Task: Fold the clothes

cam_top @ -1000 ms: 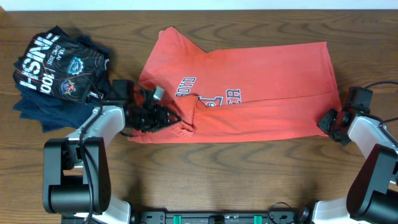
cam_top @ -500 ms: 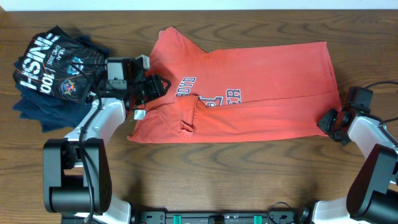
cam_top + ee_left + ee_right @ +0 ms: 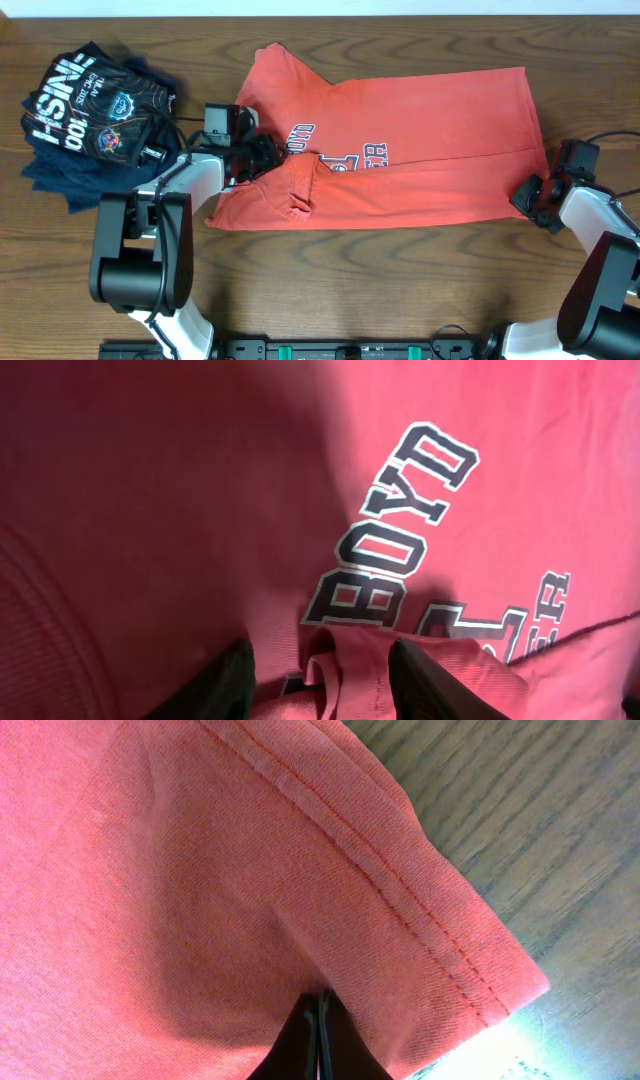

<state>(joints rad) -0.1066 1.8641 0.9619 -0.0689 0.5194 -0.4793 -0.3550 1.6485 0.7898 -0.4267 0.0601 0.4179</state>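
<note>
Rumpled coral cotton T-shirt

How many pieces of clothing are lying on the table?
2 that I can tell apart: the coral T-shirt lying in the middle, and a dark printed garment bunched at the left; more may be hidden in that heap.

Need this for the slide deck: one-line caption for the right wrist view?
The right gripper pinches the red shirt near its stitched hem corner, wooden table beyond.
</note>
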